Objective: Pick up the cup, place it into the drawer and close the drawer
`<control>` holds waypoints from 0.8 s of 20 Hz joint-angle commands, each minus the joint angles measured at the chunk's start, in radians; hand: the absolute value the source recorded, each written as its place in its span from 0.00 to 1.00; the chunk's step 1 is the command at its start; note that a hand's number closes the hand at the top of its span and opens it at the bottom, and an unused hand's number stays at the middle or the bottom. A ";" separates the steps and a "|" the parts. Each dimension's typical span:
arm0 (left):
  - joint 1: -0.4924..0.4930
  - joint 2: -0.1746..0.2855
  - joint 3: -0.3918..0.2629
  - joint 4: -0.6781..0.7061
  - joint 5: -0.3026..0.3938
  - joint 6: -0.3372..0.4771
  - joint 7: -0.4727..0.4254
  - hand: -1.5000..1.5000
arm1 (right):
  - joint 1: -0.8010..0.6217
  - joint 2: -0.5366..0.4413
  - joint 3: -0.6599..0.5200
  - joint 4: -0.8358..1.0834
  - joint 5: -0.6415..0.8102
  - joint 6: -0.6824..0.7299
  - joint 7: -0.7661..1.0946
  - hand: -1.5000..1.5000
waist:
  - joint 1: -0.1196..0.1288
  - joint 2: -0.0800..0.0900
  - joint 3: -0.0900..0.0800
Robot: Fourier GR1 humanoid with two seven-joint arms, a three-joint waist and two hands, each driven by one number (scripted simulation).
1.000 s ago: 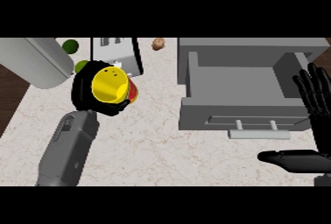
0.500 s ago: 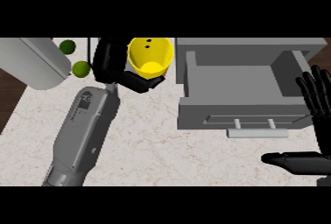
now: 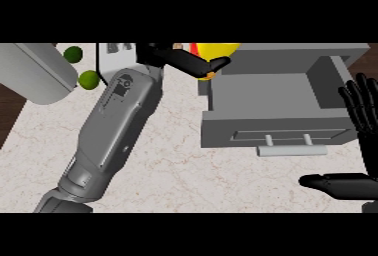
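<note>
A yellow cup [image 3: 215,51] shows at the top of the head view, partly cut off by the view's edge. My left hand [image 3: 184,61] is curled round it, at the back left corner of the open grey drawer [image 3: 221,130]. The grey left forearm [image 3: 114,125] stretches diagonally across the counter. My right hand [image 3: 360,107] rests open at the right edge, fingers up, beside the drawer's right wall. The drawer's handle [image 3: 291,150] points toward me.
A large grey rounded object [image 3: 37,72] lies at the far left. Two green round fruits [image 3: 89,77] sit beside it. A white rack-like item [image 3: 114,52] stands at the back. The speckled counter [image 3: 192,180] spreads below the drawer.
My left hand has carried the yellow cup to the right and farther back, from the counter's left toward the drawer's back left corner. The right hand has stayed still.
</note>
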 commanded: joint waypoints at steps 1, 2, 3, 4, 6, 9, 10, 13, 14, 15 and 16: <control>-0.074 -0.001 -0.088 0.107 0.076 0.085 0.012 1.00 | -0.026 0.029 0.043 -0.020 0.033 -0.030 0.030 0.00 | -0.007 0.001 0.000; -0.140 -0.001 -0.056 0.142 0.069 0.103 0.017 1.00 | 0.012 0.003 0.001 0.038 0.014 0.012 -0.049 0.00 | -0.009 0.003 0.000; -0.146 -0.001 -0.064 0.149 0.106 0.090 0.055 1.00 | 0.008 -0.007 -0.003 0.029 0.010 0.019 -0.041 0.00 | -0.009 0.002 0.000; -0.149 -0.001 -0.069 0.202 0.120 0.088 0.000 1.00 | 0.013 -0.010 0.000 -0.031 -0.012 0.023 0.011 0.00 | -0.014 0.003 0.000; -0.171 -0.001 -0.148 0.255 0.168 0.146 -0.014 1.00 | -0.012 0.014 0.036 -0.054 0.014 -0.007 0.051 0.00 | -0.027 0.004 0.000; -0.189 -0.001 -0.229 0.234 0.227 0.198 0.036 1.00 | -0.027 -0.019 -0.016 -0.025 -0.023 0.014 0.040 0.00 | -0.020 0.001 0.000; -0.178 -0.002 -0.235 0.301 0.240 0.178 -0.006 1.00 | -0.056 -0.017 -0.019 0.026 -0.037 0.021 0.030 0.00 | -0.027 0.006 0.000; -0.212 -0.002 -0.267 0.386 0.279 0.181 -0.072 1.00 | -0.073 -0.050 -0.043 0.074 -0.046 0.058 -0.027 0.00 | -0.043 0.013 0.001; -0.194 -0.002 -0.289 0.391 0.290 0.146 -0.076 1.00 | -0.021 0.000 0.012 0.009 -0.005 0.025 -0.004 0.00 | -0.038 0.009 0.000; -0.149 -0.002 -0.342 0.331 0.295 0.182 -0.069 1.00 | -0.002 -0.004 0.004 -0.007 -0.003 0.020 0.018 0.00 | -0.024 0.003 0.000; -0.229 -0.002 -0.342 0.399 0.320 0.224 -0.050 1.00 | -0.029 -0.008 -0.008 0.002 -0.026 0.024 0.017 0.00 | -0.047 0.009 0.001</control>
